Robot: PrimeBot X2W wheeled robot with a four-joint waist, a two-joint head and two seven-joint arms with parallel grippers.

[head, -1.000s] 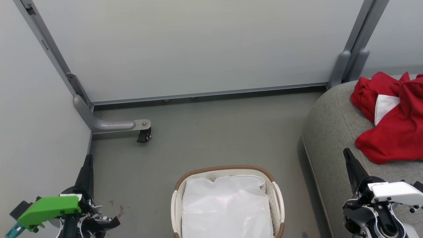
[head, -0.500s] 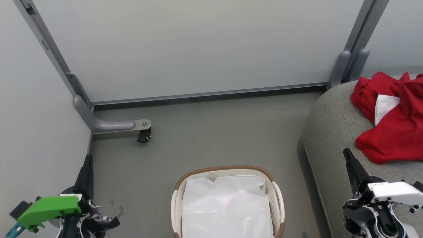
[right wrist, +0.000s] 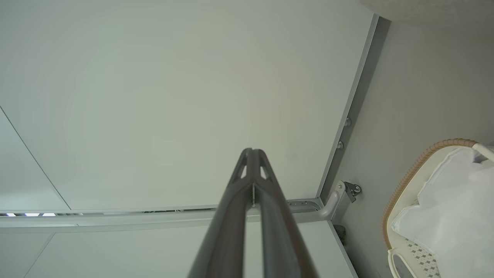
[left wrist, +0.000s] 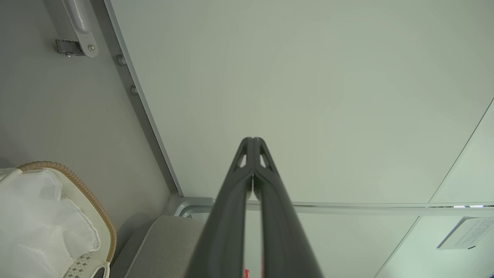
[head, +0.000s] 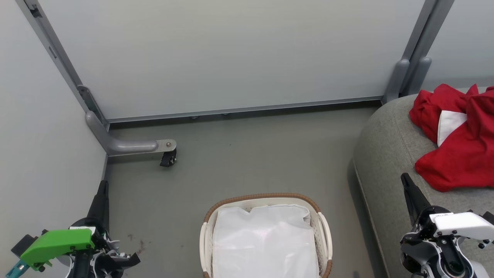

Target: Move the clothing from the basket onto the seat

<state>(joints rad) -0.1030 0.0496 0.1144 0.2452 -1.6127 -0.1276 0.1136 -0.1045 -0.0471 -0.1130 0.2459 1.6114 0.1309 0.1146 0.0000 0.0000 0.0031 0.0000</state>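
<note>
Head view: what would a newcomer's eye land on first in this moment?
The red clothing heaped on the grey sofa at the right stands out most. Next is the basket on the floor at bottom centre, with a white liner in it. The left gripper and right gripper sit shut at the lower corners, holding nothing.

The basket runs off the head view at 6 o'clock, the liner hiding its inside. The clothing and seat are cut off at 3 o'clock. In the left wrist view, a label at 4 o'clock bears unreadable print; the left gripper hides all but a red sliver at 6 o'clock.
</note>
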